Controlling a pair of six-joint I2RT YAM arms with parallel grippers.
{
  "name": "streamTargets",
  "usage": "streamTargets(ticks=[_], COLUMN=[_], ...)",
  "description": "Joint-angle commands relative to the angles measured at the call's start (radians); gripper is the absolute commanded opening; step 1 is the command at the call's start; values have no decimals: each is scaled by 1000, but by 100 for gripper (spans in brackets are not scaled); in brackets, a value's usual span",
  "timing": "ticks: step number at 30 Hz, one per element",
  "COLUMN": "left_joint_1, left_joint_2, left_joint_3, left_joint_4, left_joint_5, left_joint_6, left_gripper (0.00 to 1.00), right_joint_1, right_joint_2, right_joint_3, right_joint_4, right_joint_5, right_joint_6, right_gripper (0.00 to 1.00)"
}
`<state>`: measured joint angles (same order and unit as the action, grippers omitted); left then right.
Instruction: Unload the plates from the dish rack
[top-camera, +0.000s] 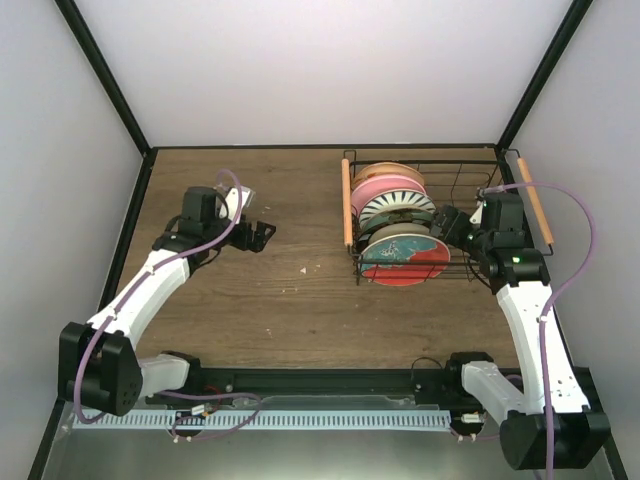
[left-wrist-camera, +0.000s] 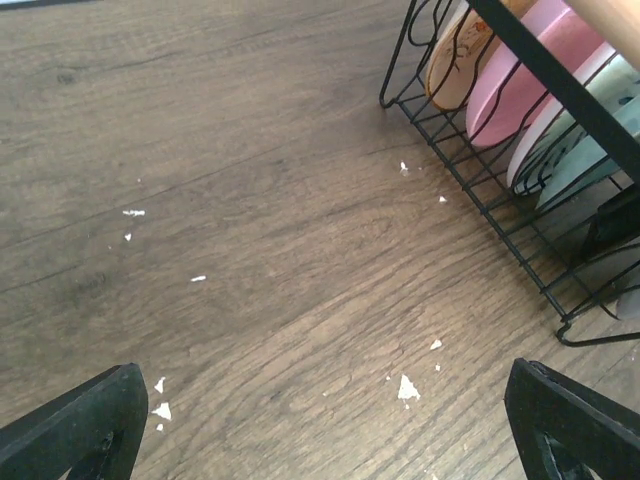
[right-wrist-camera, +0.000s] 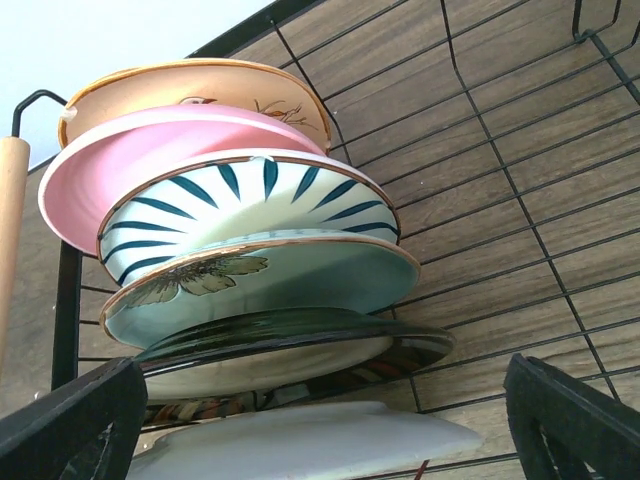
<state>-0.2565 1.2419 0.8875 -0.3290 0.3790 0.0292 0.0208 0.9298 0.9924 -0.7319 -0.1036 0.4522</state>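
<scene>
The black wire dish rack (top-camera: 420, 153) stands right of centre with the plates on edge inside it. From back to front they are tan floral (top-camera: 388, 171), pink (top-camera: 385, 187), striped white (top-camera: 398, 204), mint green (top-camera: 400, 222), dark-rimmed cream and red with teal flowers (top-camera: 408, 258). My right gripper (top-camera: 447, 228) is open at the rack's right side, level with the front plates. The right wrist view shows tan (right-wrist-camera: 200, 90), pink (right-wrist-camera: 140, 165), striped (right-wrist-camera: 250, 200), mint (right-wrist-camera: 300, 285), a dark rim (right-wrist-camera: 300, 340) and a pale underside (right-wrist-camera: 300, 440) between the spread fingers of the right gripper (right-wrist-camera: 322, 425). My left gripper (top-camera: 262, 235) is open and empty over the table.
Two tan wooden handles (top-camera: 347, 205) (top-camera: 535, 210) run along the rack's sides. In the left wrist view the left gripper (left-wrist-camera: 325, 425) hangs above bare wood with white crumbs (left-wrist-camera: 406, 388). The rack's corner (left-wrist-camera: 480, 190) is at the upper right there. Walls enclose the table.
</scene>
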Motion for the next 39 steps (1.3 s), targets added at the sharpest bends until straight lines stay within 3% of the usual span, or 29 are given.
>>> streamTargets(ticks=[1,7,13,16,23,26,32,39], left_joint_1=[4,-48,-255,-351,-504,-548,-608,-624], left_joint_2=[16,228,428,486,559,560,579,606], left_joint_3=[58,378,707,786,843,829,832,850], left_joint_4=[62,26,-77,-99,-141,-153,-180,-207], left_joint_5=[-7,77,52,44,21,19,9,9], left_joint_6=[18,88,345,425,497,529,566,573], left_gripper=[100,100,99,91,64,56,51,51], right_joint_1=[-4,-4,-4,-4,-4,-4,-4,-4], right_joint_2=[-9,-15,-59,-66,-116,-133,-133,-140], right_joint_3=[-1,-4,34,53,42,27,20,3], right_joint_4=[22,48,127,128,91,86,79,82], right_joint_5=[33,98,213,238,248,239,234,231], right_joint_6=[11,-80,-13,-4,6,12,15,35], right_gripper=[100,100,100,100,100,100,100,100])
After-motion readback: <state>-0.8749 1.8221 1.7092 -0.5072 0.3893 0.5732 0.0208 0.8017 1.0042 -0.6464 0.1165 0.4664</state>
